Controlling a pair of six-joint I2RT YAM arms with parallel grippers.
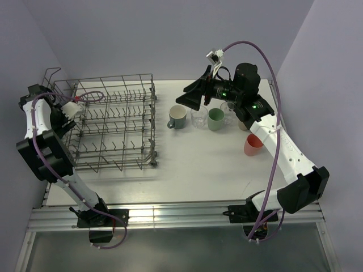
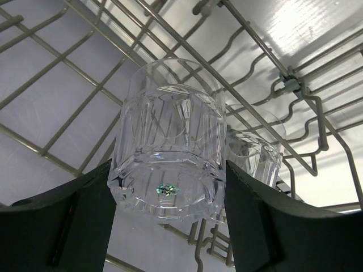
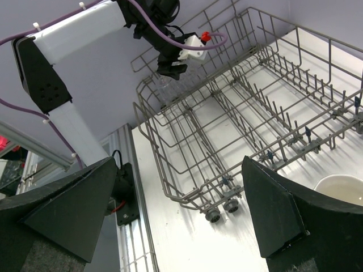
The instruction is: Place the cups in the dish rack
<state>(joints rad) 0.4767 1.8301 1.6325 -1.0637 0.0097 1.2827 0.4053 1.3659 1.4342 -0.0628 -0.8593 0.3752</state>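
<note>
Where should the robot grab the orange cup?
Probably at the rim, coming straight down from above. The orange cup stands upright with its mouth facing up, and no handle shows on its sides. The open right end effector could slip one finger inside the wall and one outside.

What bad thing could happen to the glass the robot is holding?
The clear tumbler pinched in the left gripper could slip out and crack on the dish rack wires. Lowered carelessly, it might also bump the second tumbler close beside it.
</note>
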